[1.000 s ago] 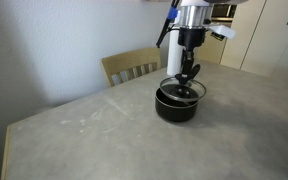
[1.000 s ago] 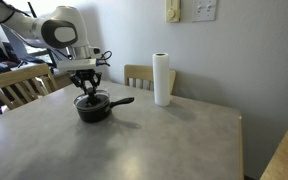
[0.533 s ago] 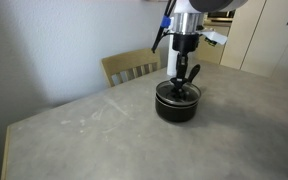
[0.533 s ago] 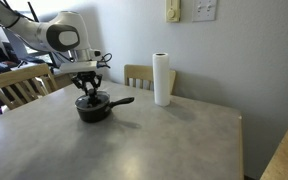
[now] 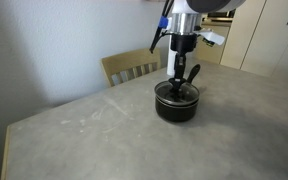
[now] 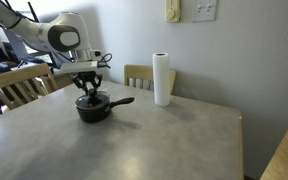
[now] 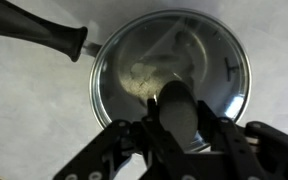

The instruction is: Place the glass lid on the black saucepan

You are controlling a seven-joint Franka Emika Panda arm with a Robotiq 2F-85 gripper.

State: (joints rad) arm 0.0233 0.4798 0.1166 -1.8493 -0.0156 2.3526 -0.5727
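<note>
The black saucepan (image 5: 175, 108) stands on the grey table in both exterior views (image 6: 91, 111), its long handle (image 6: 121, 101) pointing towards the paper-towel roll. The glass lid (image 5: 180, 92) lies slightly tilted on the pan's rim. In the wrist view the lid (image 7: 134, 60) covers the pan, with the handle (image 7: 34, 30) at the upper left. My gripper (image 5: 182, 78) hangs straight down over the pan's centre (image 6: 88, 92). Its fingers (image 7: 181, 125) are closed on either side of the lid's black centre knob.
A tall white paper-towel roll (image 6: 162, 79) stands behind the pan on the table (image 5: 84, 130). Wooden chairs (image 5: 132, 66) (image 6: 19, 85) stand against the table's edges. Cabinets are behind the arm.
The gripper has come down a little with the lid, which was tilted above the pan and now sits less tilted on its rim. The pan has not moved.
</note>
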